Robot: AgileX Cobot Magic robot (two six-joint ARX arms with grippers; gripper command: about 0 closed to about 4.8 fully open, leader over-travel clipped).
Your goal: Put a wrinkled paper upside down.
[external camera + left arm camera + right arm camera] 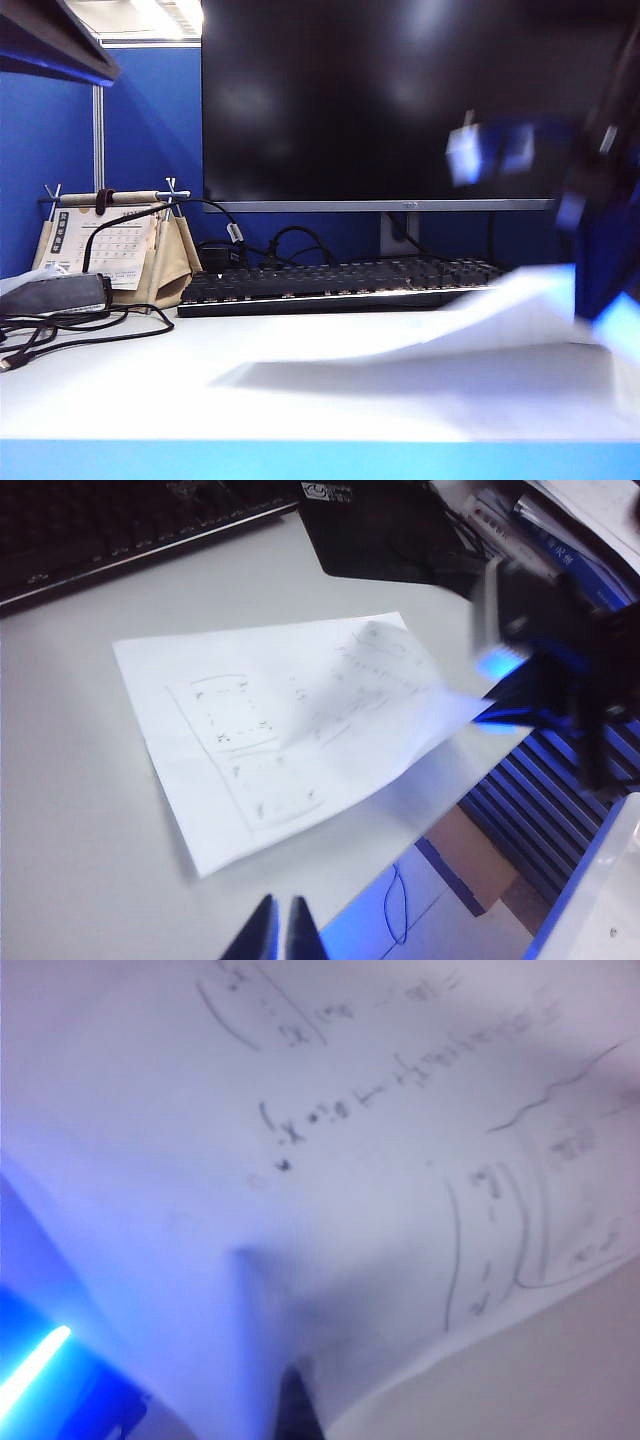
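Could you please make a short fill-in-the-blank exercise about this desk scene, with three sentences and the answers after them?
1. The right pincer is shut on one edge of the wrinkled paper and holds that edge ____ the white table.
2. Behind the paper, under the dark monitor, lies a black ____.
3. The left pincer hangs over the table with its jaws ____ and holds nothing.

Missing words: above; keyboard; shut
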